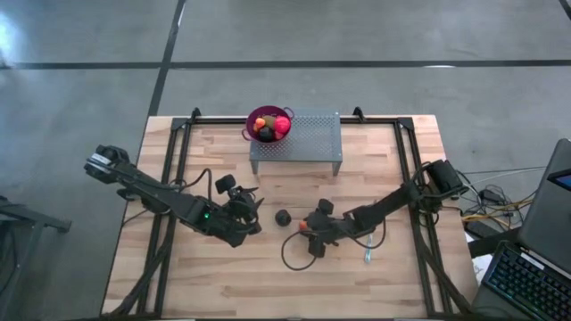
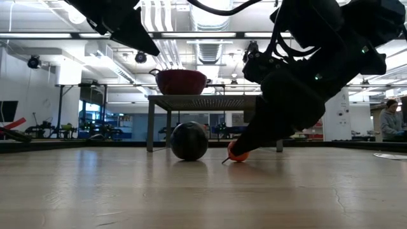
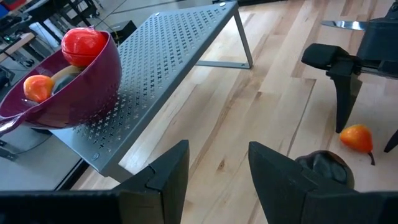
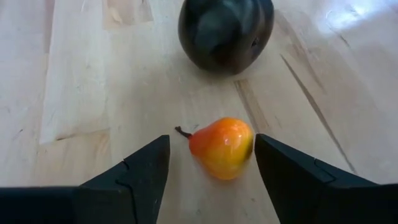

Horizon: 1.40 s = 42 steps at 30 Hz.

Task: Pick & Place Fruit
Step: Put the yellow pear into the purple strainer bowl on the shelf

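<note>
High view: right gripper [image 1: 306, 228] at table centre, dark ball [image 1: 283, 218] at its 9 o'clock; bowl [image 1: 259, 114] at 12 on rack [image 1: 308, 134]. Right wrist: fingers apart around orange fruit [image 4: 222, 147], one touching. Left gripper [image 3: 217, 171] apart, empty

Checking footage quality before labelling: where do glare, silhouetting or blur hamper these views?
Low view: bright ceiling lights turn the right gripper into a silhouette over the small orange pear-shaped fruit. Right wrist view: window glare on the pale wooden table; the pear looks slightly soft.
</note>
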Available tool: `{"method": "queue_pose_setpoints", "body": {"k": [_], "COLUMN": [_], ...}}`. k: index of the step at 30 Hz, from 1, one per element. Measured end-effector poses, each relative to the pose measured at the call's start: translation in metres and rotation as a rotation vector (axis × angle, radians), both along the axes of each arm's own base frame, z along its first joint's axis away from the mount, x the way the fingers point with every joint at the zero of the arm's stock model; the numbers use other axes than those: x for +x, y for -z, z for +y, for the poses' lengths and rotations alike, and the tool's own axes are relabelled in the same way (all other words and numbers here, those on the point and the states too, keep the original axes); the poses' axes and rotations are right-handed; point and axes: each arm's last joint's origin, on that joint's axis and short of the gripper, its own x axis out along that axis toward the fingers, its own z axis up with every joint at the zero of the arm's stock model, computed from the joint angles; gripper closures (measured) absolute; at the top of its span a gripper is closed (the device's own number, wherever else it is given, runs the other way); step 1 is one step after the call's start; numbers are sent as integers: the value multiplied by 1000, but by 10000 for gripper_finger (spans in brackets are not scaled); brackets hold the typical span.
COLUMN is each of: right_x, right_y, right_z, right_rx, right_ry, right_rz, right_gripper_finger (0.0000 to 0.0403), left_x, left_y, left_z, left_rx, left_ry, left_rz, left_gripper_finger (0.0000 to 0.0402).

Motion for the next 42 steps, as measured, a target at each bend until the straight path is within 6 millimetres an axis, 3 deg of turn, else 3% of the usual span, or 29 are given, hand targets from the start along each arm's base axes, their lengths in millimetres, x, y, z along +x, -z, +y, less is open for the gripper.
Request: {"method": "queue_pose_setpoints", "body": {"k": [6,18,29,42], "right_x": [1,1,10,8], "right_y": [0,0,18,11], "right_z": [-2,-3,1,0], "right_rx": [22,18,-17,-8], "right_ry": [26,25,32,13], "right_rz": [-9,-8,12,48], "right_gripper_finger": [174,133,121,167], "left_x": [0,0,0,0], "left_y": [0,0,0,0], "left_z": [0,0,0,0], "left_rx": [0,-2,-3,-6], "left_ry": [0,-2,-1,2], "left_rz": [0,-2,-2,3], "left_gripper_finger": [229,229,229,229]}}
